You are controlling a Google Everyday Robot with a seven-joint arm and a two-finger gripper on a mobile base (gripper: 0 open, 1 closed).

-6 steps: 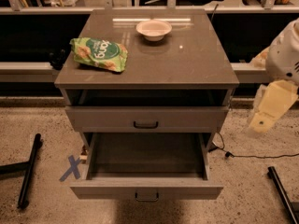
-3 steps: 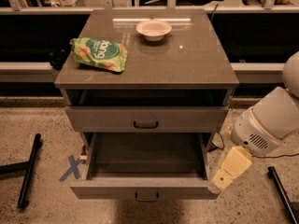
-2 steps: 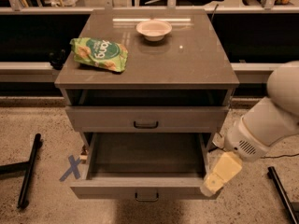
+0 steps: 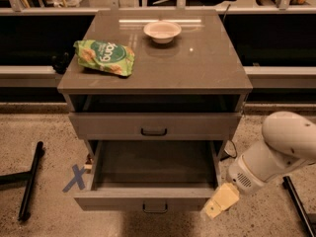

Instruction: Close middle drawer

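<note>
The middle drawer (image 4: 118, 200) stands pulled well out toward the near side of the cabinet (image 4: 207, 68). We look straight down into its grey-brown inside, and nothing shows lying in it. Its flat front faces us low in the view, with a small dark handle (image 4: 155, 208) at the centre.

Above it is the top drawer (image 4: 113, 125), with its own dark handle (image 4: 154, 131). A dark gap shows between its front and the cabinet top. We cannot see the lowest drawer; the open one hides it.

The gripper (image 4: 213, 210), cream-coloured, hangs low at the near right, just beside the right end of the middle drawer's front. We cannot tell whether it touches the front, nor whether it is released or clenched; it holds nothing that we can see. The white arm (image 4: 279, 149) runs from it up and to the right, out of view.

On the cabinet top a green bag (image 4: 104, 57) lies at the left, close to the near edge. A pale bowl (image 4: 162, 31) stands upright at the far middle, well apart from the bag.

On the speckled floor (image 4: 44, 132) to the left of the middle drawer there is a blue cross (image 4: 75, 177), near the front's left end. Farther left lies a black bar (image 4: 30, 186), and another black bar (image 4: 298, 206) lies at the right, beyond the arm.
</note>
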